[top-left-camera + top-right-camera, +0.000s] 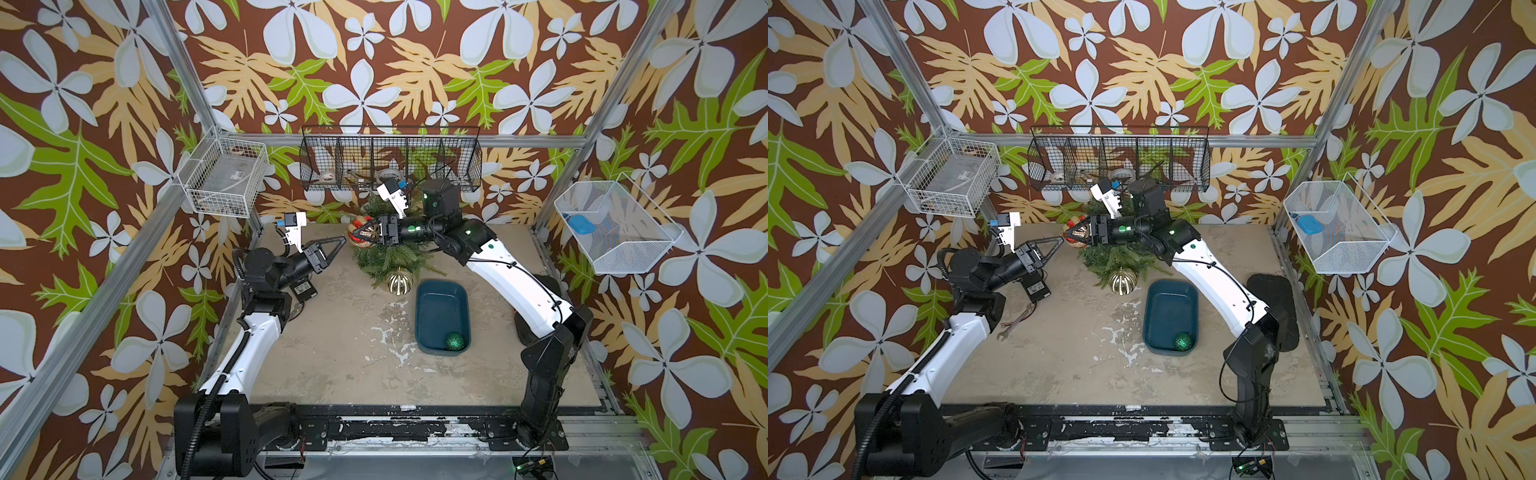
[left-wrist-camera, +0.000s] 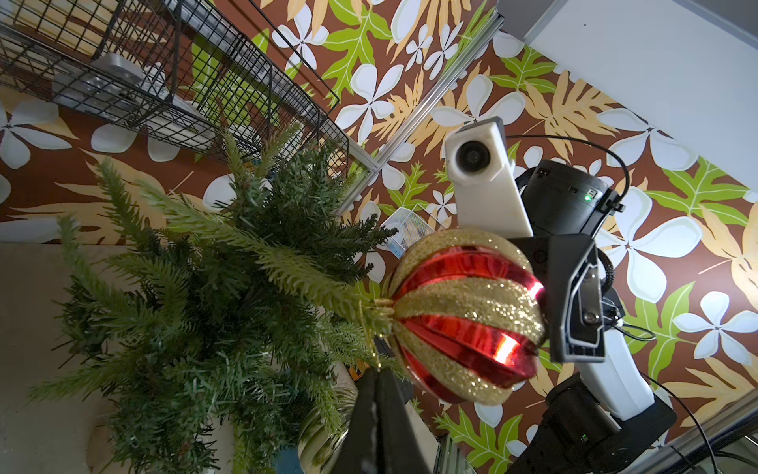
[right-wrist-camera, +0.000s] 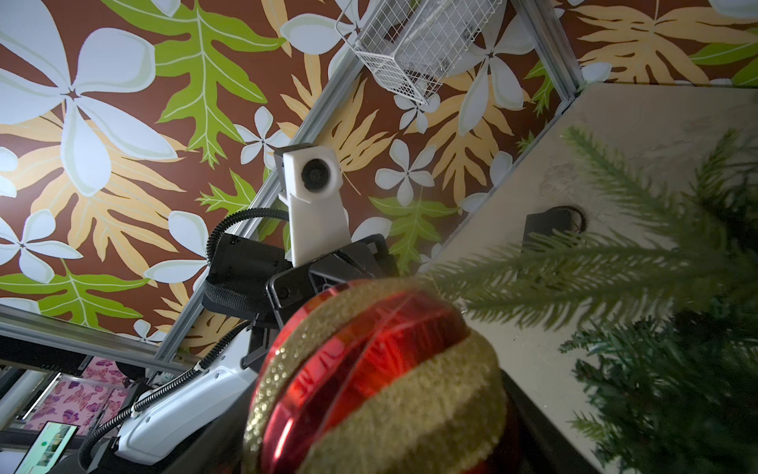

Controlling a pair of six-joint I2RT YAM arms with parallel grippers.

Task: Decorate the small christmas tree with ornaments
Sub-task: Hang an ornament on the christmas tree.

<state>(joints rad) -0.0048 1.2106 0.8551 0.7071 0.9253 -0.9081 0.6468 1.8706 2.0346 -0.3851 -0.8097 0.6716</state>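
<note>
Red-and-gold striped bauble (image 3: 369,381) fills the near part of the right wrist view, blurred, with a fir branch just beside its top. Only the left wrist view shows its gold cap against a branch tip of the small christmas tree (image 2: 197,312). From the cap a gold thread runs down to the tip of the left gripper (image 2: 379,371), whose fingers are pressed together (whether they pinch the thread I cannot tell). In both top views the right gripper (image 1: 359,234) clasps this bauble between half-spread fingers, on the tree's side toward the left arm, at the back of the table (image 1: 332,365). A gold-and-white bauble (image 1: 399,281) sits at the tree's front edge. The teal tray (image 1: 442,307) holds the glittery green bauble (image 1: 456,341) in a near corner. A wrench (image 1: 1016,321) shows in a top view beside the left arm. The black wire basket (image 1: 390,183) on the back wall holds tape rolls, hard to make out. Branches hide the tree's base.
</note>
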